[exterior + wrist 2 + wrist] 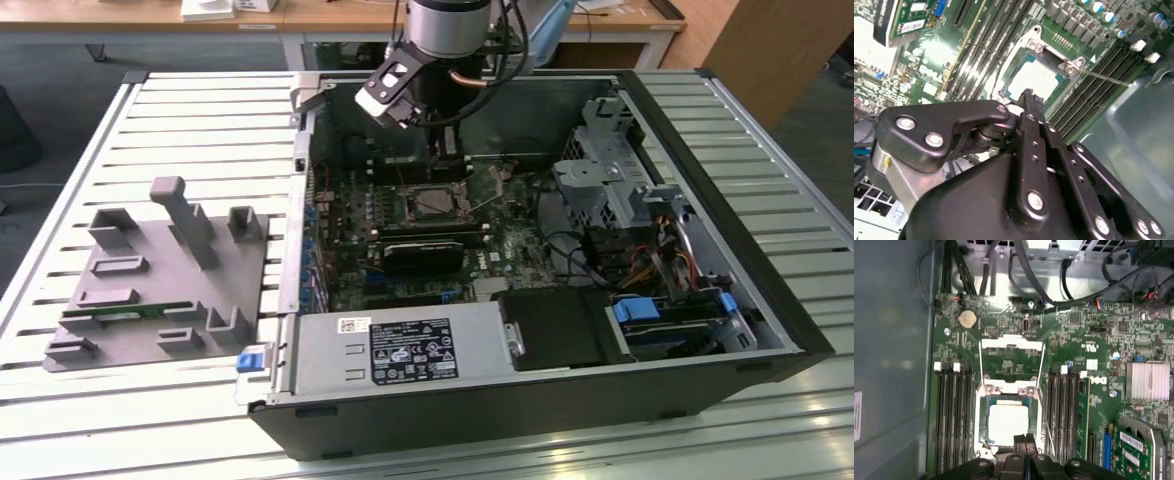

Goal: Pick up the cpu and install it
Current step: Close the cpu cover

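Observation:
The cpu (1008,424), a small square chip with a pale metal top, lies flat in the motherboard socket (979,410). It also shows in the exterior view as the cpu (434,203) and in the second wrist view as the cpu (1036,80). The socket's load plate (1011,352) stands swung open beside it. My gripper (1025,441) hangs just above one edge of the chip, its two black fingers (1029,100) pressed together with nothing between them. In the exterior view the gripper (447,155) reaches down into the open computer case (747,330).
Memory slots (951,415) flank the socket on both sides. A black block (424,252) sits just in front of the socket, and a thin lever (1104,77) juts out beside it. A drive cage (601,170) and cables fill the case's right. A grey fixture (160,280) stands at the exterior view's left.

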Controlling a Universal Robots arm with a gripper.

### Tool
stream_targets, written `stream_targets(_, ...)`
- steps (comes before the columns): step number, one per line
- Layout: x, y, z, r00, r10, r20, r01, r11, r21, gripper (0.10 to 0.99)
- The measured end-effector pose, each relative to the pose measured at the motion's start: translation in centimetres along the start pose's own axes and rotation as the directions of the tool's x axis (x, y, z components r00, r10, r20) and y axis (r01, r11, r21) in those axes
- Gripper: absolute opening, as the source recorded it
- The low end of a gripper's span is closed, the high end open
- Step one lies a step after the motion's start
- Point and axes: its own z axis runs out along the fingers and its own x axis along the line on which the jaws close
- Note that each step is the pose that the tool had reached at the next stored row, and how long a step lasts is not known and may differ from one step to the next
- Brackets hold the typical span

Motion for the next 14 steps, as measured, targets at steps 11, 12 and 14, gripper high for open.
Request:
stream_targets(11, -0.11, 4.18, 0.28, 1.0000, 0.000, 0.0003, 0.000, 1.0000, 0.000, 0.106)
stream_targets(12, -0.10, 4.22, 0.25, 1.0000, 0.000, 0.0003, 0.000, 1.0000, 0.000, 0.106)
stream_targets(14, -0.11, 4.47, 0.23, 1.0000, 0.000, -0.0002, 0.000, 1.0000, 0.000, 0.106)
